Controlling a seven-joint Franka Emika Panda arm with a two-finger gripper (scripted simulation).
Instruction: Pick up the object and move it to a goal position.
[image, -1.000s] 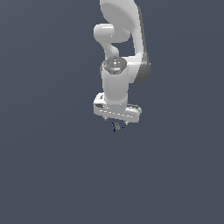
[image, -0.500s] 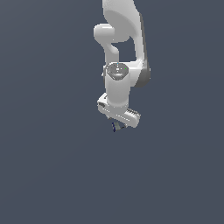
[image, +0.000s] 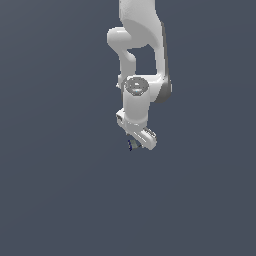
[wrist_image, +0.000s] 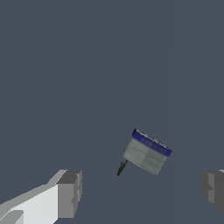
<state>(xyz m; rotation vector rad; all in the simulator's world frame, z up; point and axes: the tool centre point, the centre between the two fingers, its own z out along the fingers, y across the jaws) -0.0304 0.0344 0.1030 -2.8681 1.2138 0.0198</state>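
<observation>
Fingers (wrist_image: 68, 192) spread wide on the gripper (wrist_image: 140, 190), gripping nothing; object (wrist_image: 147, 152) sits between them, untouched, toward twelve o'clock.

1. One white robot arm (image: 140, 60), jointed and glossy.
2. One white end effector (wrist_image: 140, 192) with two grey-padded fingers (wrist_image: 69, 194).
3. One small grey, blocky object (wrist_image: 146, 153) with a dark-blue edge and a thin dark stem.

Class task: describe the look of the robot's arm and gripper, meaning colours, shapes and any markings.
The arm is glossy white with rounded, bulbous links and a grey ring cap on one joint. The gripper is white, its jaws tipped with blocky grey pads. No cables or markings show.
</observation>
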